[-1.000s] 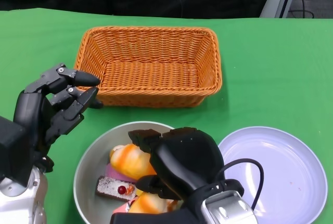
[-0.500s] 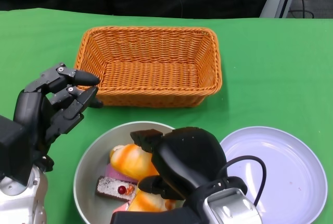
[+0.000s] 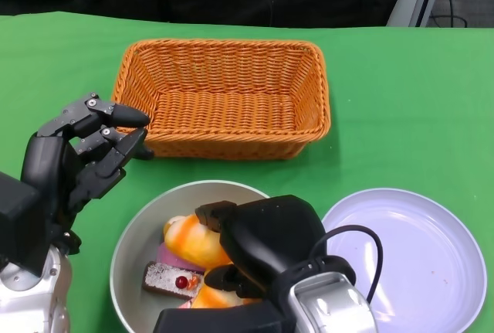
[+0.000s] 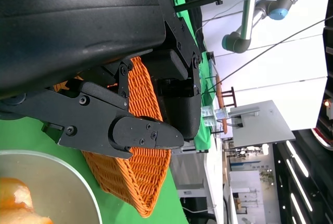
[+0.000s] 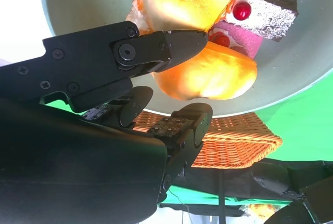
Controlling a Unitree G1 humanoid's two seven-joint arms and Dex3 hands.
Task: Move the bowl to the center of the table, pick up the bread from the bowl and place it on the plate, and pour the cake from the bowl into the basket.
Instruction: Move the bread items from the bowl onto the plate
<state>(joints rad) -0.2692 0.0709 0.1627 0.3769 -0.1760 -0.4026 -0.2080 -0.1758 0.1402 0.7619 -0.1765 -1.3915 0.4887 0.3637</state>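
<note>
The grey bowl [image 3: 133, 234] sits at the near centre and holds two orange-and-white bread pieces [image 3: 193, 240] and cake slices [image 3: 166, 279], one topped with a cherry. My right hand [image 3: 266, 244] hangs low over the bowl's right side. In the right wrist view its fingers [image 5: 156, 47] straddle one bread piece [image 5: 208, 73]: one finger lies on top, the others [image 5: 182, 125] sit just clear beneath. The orange wicker basket [image 3: 224, 97] stands behind the bowl. The lavender plate [image 3: 417, 256] lies to the right. My left hand [image 3: 81, 155] hovers nearly closed, left of the bowl.
The green cloth covers the table, with bare cloth to the right of the basket and behind the plate. The left wrist view shows the left hand's fingers [image 4: 130, 130], the basket wall [image 4: 135, 172] and the bowl rim [image 4: 78, 182].
My right hand has sunk lower and slid a little left into the bowl, covering more of the nearer bread. The left hand, bowl, basket and plate have stayed put.
</note>
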